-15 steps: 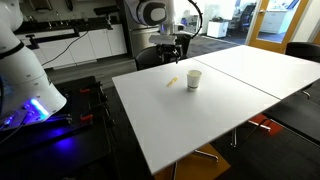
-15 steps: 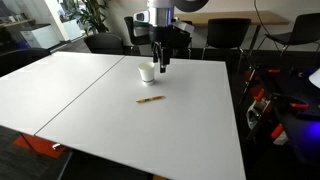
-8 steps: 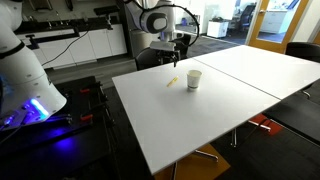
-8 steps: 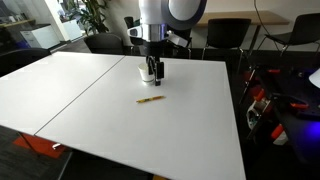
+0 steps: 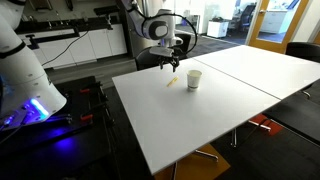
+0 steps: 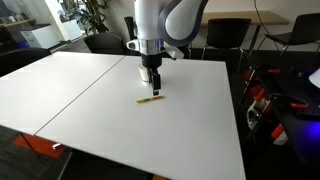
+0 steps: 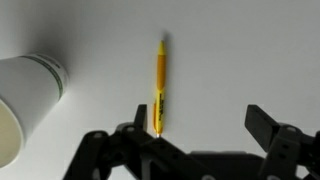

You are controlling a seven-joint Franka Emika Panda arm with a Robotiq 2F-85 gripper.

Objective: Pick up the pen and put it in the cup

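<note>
In the wrist view, the cup (image 7: 25, 95) fills the left edge, its wider end toward the lower-left corner. To its right and apart from it, the pen (image 7: 160, 85) lies flat on the white table (image 7: 240, 50). The pen's long axis runs almost straight up and down the frame, with the upper end leaning a touch to the right. Its lower end sits just beside the finger (image 7: 140, 122) at frame left of the gripper (image 7: 200, 128), so the pen is off to that side rather than midway. The jaws stand wide apart over bare tabletop. Which end is the writing tip cannot be told.

In an exterior view, the pen (image 5: 171, 82) shows as a short slanted stroke just left of the upright cup (image 5: 194, 79), with the gripper (image 5: 172, 63) hanging above it. In an exterior view, the pen (image 6: 150, 99) lies nearly level across the frame, its right end slightly higher, directly under the gripper (image 6: 153, 86). Here the arm (image 6: 150, 35) partly blocks the cup. Only the wrist view shows the jaw gap plainly.
</note>
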